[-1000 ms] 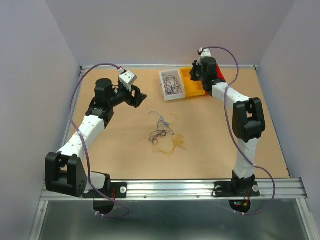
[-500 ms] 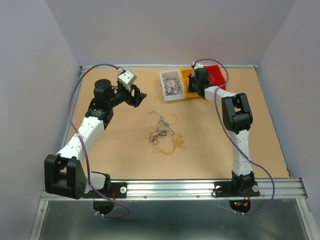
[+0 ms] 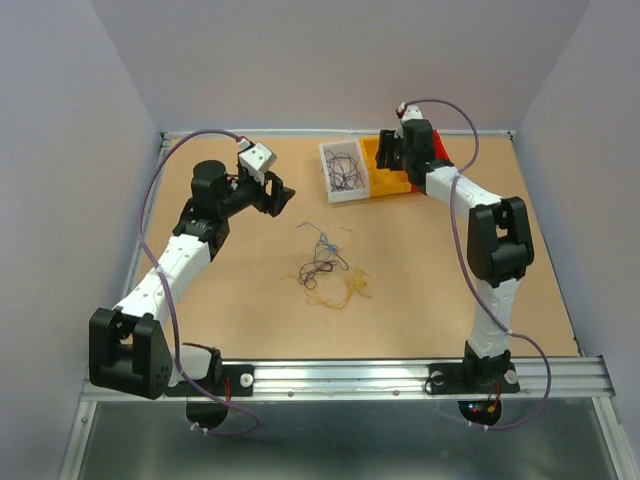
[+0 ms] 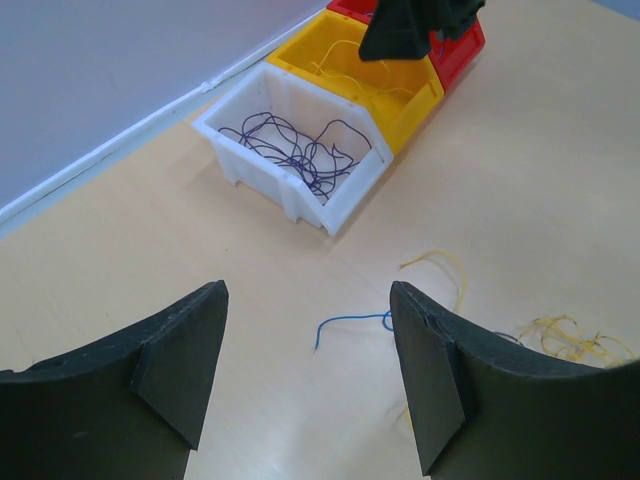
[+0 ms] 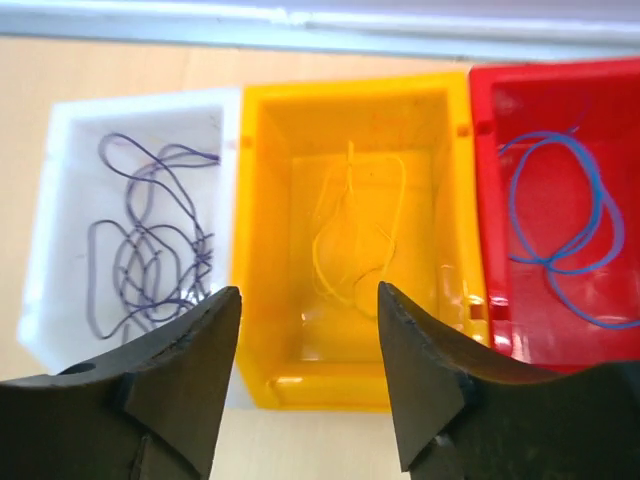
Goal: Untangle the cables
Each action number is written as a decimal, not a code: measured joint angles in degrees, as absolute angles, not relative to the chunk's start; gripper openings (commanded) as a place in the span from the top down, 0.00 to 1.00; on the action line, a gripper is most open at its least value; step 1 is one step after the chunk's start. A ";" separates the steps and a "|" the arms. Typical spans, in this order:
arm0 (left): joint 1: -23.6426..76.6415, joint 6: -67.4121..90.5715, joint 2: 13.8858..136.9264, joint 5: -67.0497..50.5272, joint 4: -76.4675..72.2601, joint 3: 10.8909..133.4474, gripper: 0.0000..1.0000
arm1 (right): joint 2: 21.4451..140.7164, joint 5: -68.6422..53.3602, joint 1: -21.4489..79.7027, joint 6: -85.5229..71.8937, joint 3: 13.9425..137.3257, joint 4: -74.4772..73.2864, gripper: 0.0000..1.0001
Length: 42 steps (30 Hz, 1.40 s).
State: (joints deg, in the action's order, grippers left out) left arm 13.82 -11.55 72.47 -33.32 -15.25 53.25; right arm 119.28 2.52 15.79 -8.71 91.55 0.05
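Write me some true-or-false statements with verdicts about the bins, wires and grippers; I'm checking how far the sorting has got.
1. The white plastic bin holds dark purple wires. True.
2. The red plastic bin holds a yellow wire. False: it holds a blue wire; the yellow wire lies in the yellow plastic bin.
3. The right gripper hangs open and empty over the yellow plastic bin. True.
4. The left gripper is shut on a wire. False: it is open and empty.
5. No wires lie on the brown tabletop. False: a tangle of yellow, dark and blue wires lies there.
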 measured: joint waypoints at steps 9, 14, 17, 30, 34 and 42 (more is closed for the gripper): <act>16.12 -12.69 72.47 -31.24 -15.25 52.95 0.22 | 103.55 0.36 17.76 -11.25 81.10 -0.62 0.17; 17.30 -13.61 72.47 -30.28 -15.25 52.90 0.22 | 99.53 -4.47 23.57 -10.61 71.35 -2.63 0.13; 18.04 -14.15 72.47 -29.58 -15.29 52.73 0.22 | 99.83 -4.54 28.93 -10.11 67.64 -3.55 0.15; 20.21 -15.81 72.44 -26.44 -15.70 51.64 0.22 | 103.81 2.52 34.02 -15.27 62.67 -3.49 0.24; 20.43 -16.16 72.44 -25.80 -15.77 51.33 0.23 | 97.97 4.29 35.81 -16.29 55.35 -4.12 0.24; 21.58 -16.47 72.44 -25.04 -16.10 51.11 0.22 | 78.04 6.04 43.79 -17.82 46.30 -5.72 0.31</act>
State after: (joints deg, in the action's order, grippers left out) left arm 21.58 -16.47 72.44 -25.04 -16.10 51.11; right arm 78.04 6.04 43.79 -17.82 46.30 -5.72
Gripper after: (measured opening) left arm 0.775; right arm 0.696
